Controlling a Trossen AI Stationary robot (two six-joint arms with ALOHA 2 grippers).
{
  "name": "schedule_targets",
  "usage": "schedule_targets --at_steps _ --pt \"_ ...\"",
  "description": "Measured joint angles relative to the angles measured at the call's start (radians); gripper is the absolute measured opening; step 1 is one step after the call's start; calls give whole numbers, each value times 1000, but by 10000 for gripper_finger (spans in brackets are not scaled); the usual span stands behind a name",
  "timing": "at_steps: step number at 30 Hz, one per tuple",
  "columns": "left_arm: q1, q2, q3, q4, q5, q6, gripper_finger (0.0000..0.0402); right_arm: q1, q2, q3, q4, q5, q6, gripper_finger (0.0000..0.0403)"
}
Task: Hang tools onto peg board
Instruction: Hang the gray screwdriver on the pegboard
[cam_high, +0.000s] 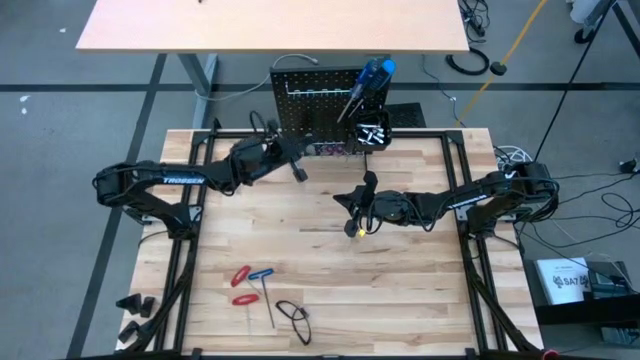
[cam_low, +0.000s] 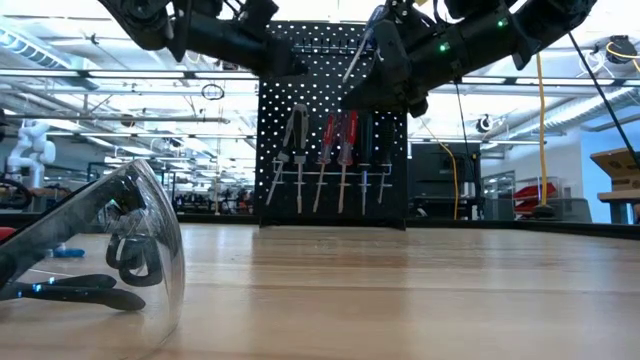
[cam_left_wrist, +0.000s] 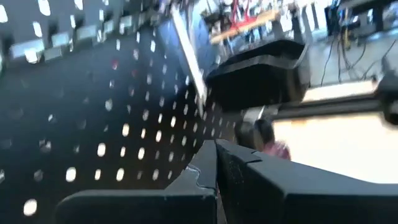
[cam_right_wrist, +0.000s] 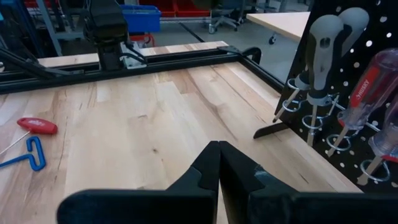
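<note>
The peg board (cam_high: 318, 98) stands upright at the table's far edge. Grey-, red- and blue-handled tools (cam_low: 335, 150) hang on its front in wire rings (cam_right_wrist: 311, 102). Blue-handled screwdrivers hang beside the black bin (cam_high: 372, 130) on the board's right side. My left gripper (cam_left_wrist: 216, 155) is shut and empty, raised close in front of the board's left part (cam_high: 297, 160). My right gripper (cam_right_wrist: 219, 149) is also shut and empty. It hovers over mid-table (cam_high: 342, 198), pointing toward the table's left. Two red-handled tools (cam_high: 241, 285) and a blue T-handle key (cam_high: 263, 275) lie near the front left.
Safety glasses (cam_high: 293, 315) lie near the front edge, close to the low camera (cam_low: 100, 250). Black frame rails (cam_high: 460, 180) run along the table's sides and far edge. Bare wood lies between the grippers and the loose tools.
</note>
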Motion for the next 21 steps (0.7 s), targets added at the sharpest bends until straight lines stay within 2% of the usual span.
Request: schedule_targets --at_steps 8,14,21 --pt "74 14 40 -118 50 -1 0 0 0 0 13 0 0 0" --pt "104 13 113 -245 138 2 0 -1 0 0 37 0 1 0" --pt "125 13 125 -305 154 7 0 -1 0 0 38 1 6 0"
